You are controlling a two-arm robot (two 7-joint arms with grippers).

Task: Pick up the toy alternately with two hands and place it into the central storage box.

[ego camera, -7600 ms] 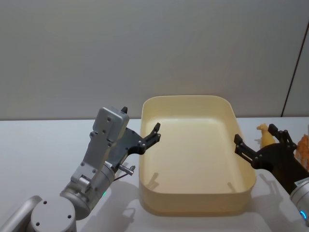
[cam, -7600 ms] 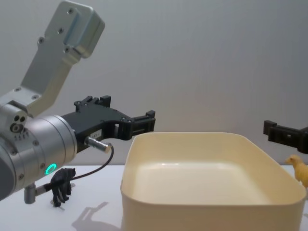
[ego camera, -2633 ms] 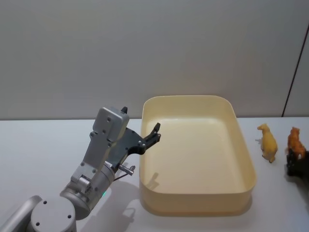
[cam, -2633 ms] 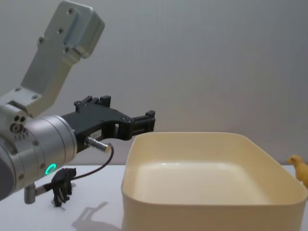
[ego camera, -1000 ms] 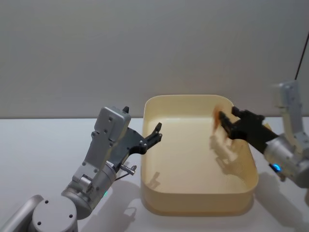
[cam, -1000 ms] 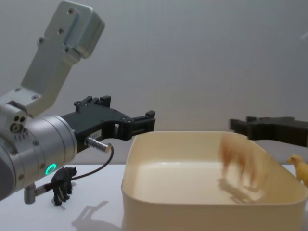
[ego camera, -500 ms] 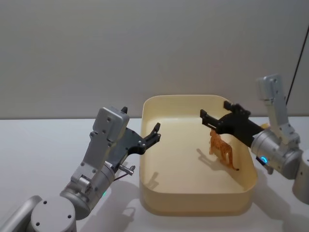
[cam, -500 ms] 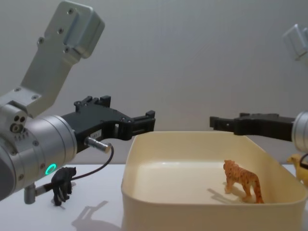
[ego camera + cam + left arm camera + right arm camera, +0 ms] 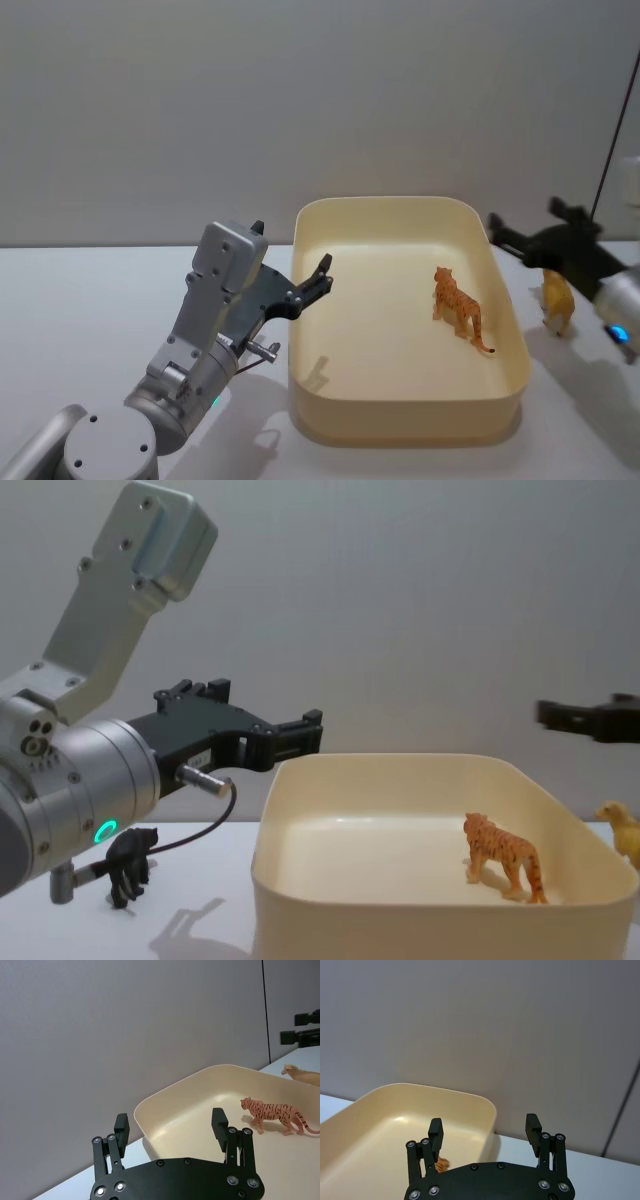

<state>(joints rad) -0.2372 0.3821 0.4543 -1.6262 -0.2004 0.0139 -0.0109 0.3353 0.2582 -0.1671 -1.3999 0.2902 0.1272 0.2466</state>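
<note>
1. Withdrawn from over the central storage box (image 9: 400, 420) since half a second ago, the right gripper (image 9: 525, 220) now sits off its right wall. The left arm has not shifted.
2. Far left, a black toy animal (image 9: 130, 865) stands on the table (image 9: 80, 300) under the left arm, well apart from the box. With the left arm idle, it is not the likely next pick.
3. The left gripper (image 9: 290, 738) hovers just beside the box's left rim, jaws spread wide, gripping nothing.
4. The orange tiger toy (image 9: 458, 306) stands upright on the box floor, right of centre, touching neither gripper.
5. The right gripper's jaws are wide apart and empty. It hangs above a yellow toy animal (image 9: 556, 303) that stands on the table just outside the right wall.
6. These figures look small, light, rigid and somewhat slick. Pinch one across the torso flanks, not by the thin legs or tail.
</note>
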